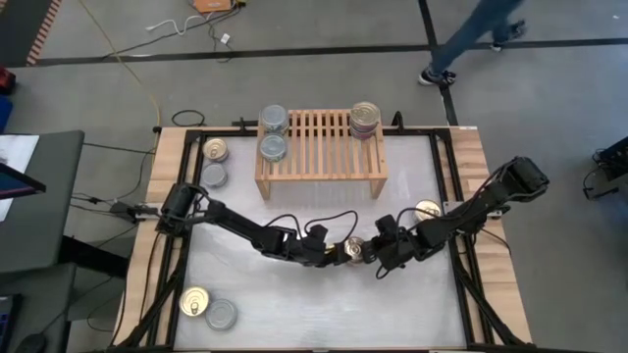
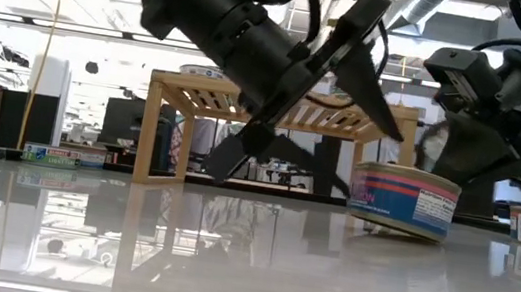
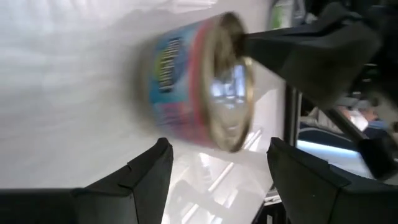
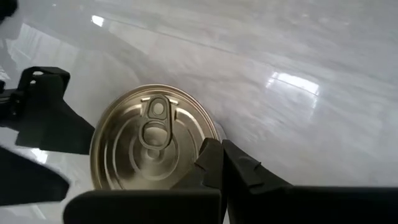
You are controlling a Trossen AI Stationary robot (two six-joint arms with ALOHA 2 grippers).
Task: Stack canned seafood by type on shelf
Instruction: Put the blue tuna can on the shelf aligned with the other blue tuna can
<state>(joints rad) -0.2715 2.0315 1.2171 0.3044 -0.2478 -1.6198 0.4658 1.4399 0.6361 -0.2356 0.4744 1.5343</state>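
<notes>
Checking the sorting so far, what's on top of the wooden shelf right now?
The shelf carries three can stacks: two silver-topped at its left end, one at its right. Cans beneath each stack's top are covered from above.

Bright overhead room light, even across the table (image 1: 294,294). Glossy tabletop throws strong glare and mirror reflections at table height. Ceiling lights blow out white there. Tin (image 3: 199,87) smeared and soft in left wrist view. Gold lid (image 4: 149,140) sharp, glare patch nearby.
</notes>
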